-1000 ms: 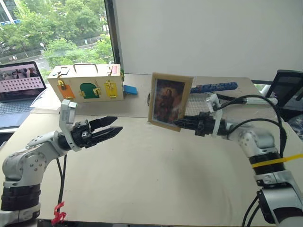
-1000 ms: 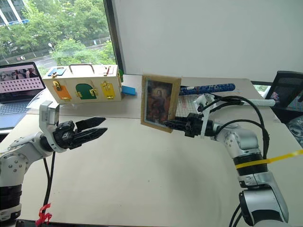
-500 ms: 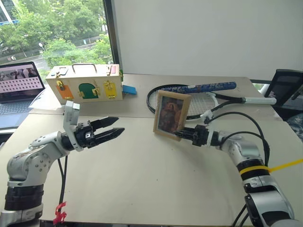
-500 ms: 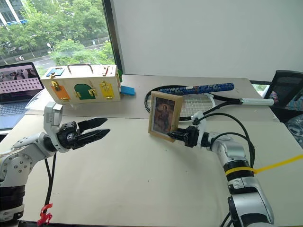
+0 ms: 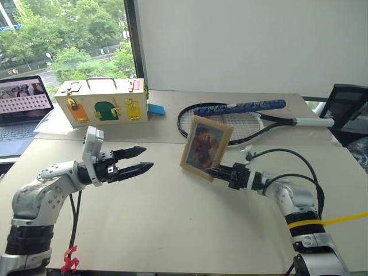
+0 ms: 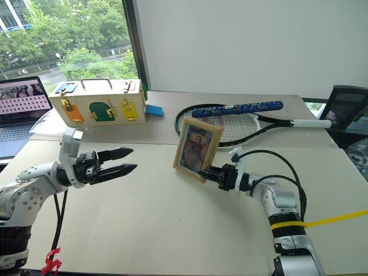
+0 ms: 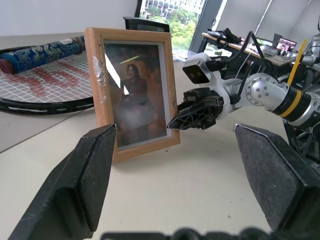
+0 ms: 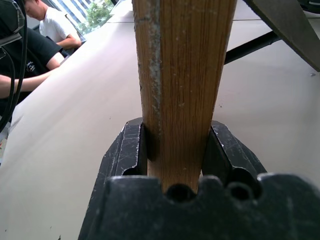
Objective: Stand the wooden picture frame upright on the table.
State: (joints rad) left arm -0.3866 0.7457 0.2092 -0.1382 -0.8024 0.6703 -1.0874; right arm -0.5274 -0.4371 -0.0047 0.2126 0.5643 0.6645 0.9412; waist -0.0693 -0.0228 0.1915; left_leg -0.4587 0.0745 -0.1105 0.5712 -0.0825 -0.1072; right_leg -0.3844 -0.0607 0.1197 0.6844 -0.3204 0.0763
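Wooden picture frame (image 5: 204, 148), rigid, light and probably glazed, so fragile, sits tilted near mid-surface (image 5: 172, 230) with the right gripper (image 5: 214, 171) jaws clamped on its lower side rail, the best hold; left gripper (image 5: 138, 160) jaws gape empty, well apart.

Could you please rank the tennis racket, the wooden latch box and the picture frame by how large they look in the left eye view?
1. tennis racket, longest by far
2. wooden latch box
3. picture frame, nearer the camera, so its rank against the box is unsure
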